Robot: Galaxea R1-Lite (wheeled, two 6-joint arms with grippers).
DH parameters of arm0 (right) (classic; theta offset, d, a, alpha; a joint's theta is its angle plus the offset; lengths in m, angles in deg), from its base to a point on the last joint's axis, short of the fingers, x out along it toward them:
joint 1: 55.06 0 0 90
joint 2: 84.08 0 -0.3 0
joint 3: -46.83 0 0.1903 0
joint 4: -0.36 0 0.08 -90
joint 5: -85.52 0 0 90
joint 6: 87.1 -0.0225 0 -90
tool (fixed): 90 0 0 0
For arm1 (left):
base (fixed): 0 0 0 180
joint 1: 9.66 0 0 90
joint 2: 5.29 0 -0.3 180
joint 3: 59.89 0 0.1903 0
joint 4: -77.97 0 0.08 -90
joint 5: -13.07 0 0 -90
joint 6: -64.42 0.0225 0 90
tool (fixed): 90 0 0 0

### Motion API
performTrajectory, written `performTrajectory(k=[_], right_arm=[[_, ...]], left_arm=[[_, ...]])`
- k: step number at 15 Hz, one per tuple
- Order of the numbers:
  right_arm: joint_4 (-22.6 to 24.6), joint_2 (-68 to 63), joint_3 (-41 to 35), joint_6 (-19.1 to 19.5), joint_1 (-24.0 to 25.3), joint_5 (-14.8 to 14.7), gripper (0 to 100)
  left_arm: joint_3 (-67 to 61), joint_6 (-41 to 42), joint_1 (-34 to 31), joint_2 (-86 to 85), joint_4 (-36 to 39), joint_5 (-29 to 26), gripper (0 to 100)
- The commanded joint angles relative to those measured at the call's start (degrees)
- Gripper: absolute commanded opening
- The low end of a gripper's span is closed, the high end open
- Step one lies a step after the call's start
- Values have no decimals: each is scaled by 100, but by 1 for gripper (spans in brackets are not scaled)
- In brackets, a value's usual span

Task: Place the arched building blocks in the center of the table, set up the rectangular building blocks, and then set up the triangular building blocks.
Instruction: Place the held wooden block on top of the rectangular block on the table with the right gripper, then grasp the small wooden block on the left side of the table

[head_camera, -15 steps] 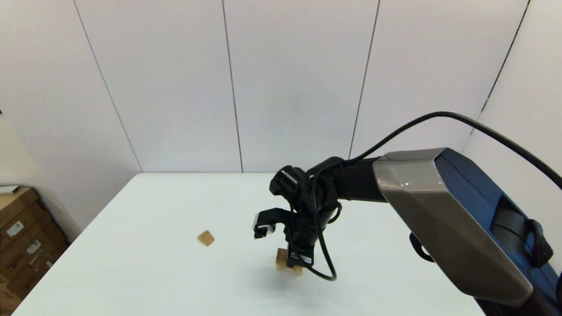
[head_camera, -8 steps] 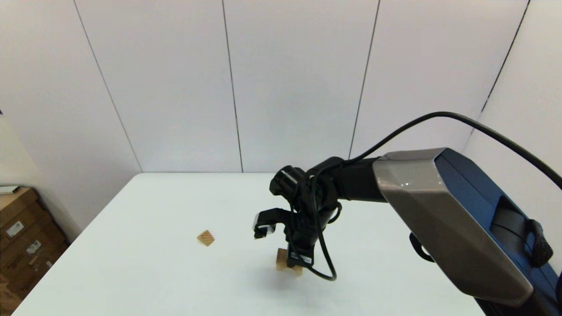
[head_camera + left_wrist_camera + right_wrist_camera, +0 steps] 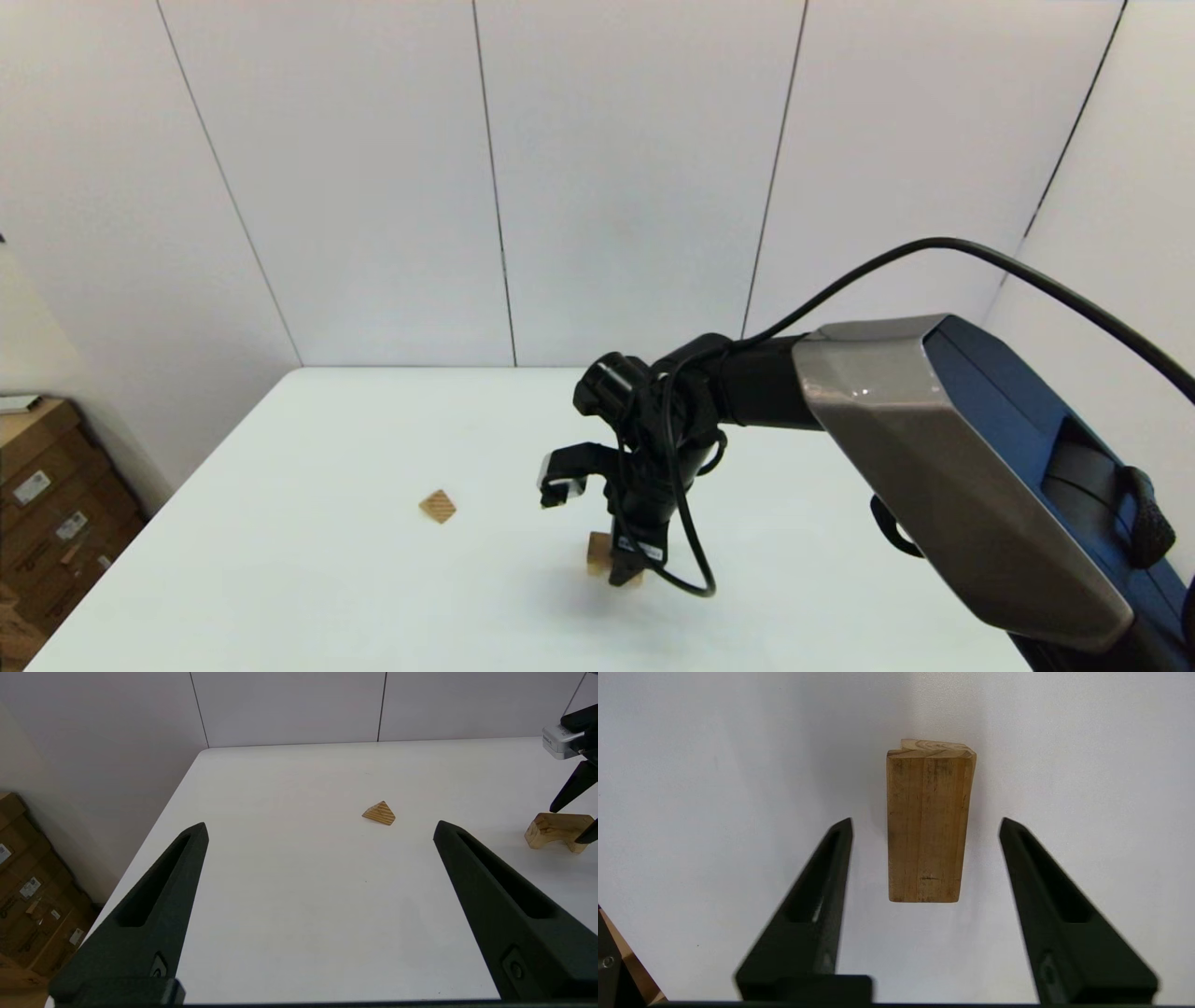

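Note:
The arched block stands near the middle of the table (image 3: 373,420), and is partly hidden by the arm in the head view. My right gripper (image 3: 924,823) hangs open straight above it, one finger on each long side, touching nothing. The small striped triangular block (image 3: 437,506) lies alone to the left, also seen ahead of my open left gripper (image 3: 320,828), which is held high at the table's near left.
Cardboard boxes (image 3: 47,504) stand on the floor beyond the table's left edge. White wall panels close off the back. A black cable (image 3: 686,560) loops down from my right wrist beside the arched block.
My right gripper's fingers have opened wider around the arched block. The arched block and the triangular block have stayed put.

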Motion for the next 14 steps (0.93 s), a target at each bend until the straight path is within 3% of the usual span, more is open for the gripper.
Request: performTrajectory(k=[1,6,11,14], right_arm=[[172,124,2,-29,-6,19,100],[154,1425,-526,-187,-93,63,100],[163,3850,-2195,-1092,-129,10,100],[216,5257,-3602,-1409,-454,-438,100]], left_arm=[[0,0,-2,2,-2,1,100],[0,0,-2,2,-2,1,100],[0,0,-2,2,-2,1,100],[0,0,-2,2,-2,1,100]])
